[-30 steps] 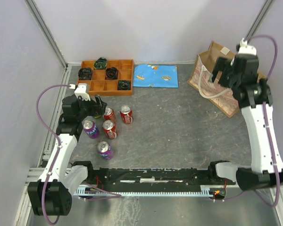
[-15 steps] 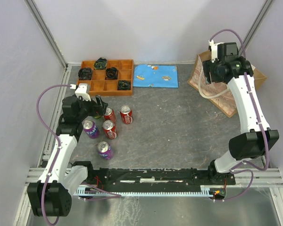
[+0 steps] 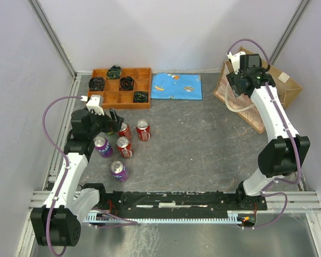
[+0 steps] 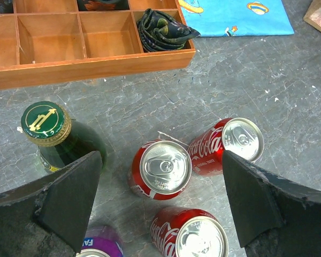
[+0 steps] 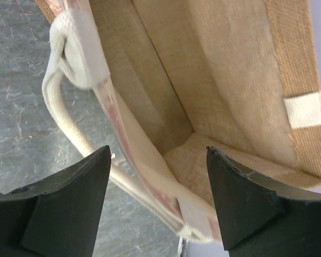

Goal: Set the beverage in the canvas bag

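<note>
Spread left pincer (image 4: pixel 161 160) hovers over a probably stiff, slick can (image 4: pixel 160 168) — grip its sides — right pincer (image 5: pixel 158 155) gapes over canvas bag (image 5: pixel 230 80).

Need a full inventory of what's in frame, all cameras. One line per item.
red cans: 3, red, upright, left of centre on the table
purple cans: 2, purple, upright, just nearer than the red ones
green bottle: 1, dark green with a green cap, beside the cans, under the left gripper
wooden tray: 1, orange-brown, divided, far left
dark bundles: 4, dark, each in its own tray compartment
blue cloth: 1, blue with a print, flat, right of the tray
canvas bag: 1, tan with off-white straps, far right
table: 1, grey
left gripper: 1, black, open above the cans
right gripper: 1, black, open at the bag's mouth
</note>
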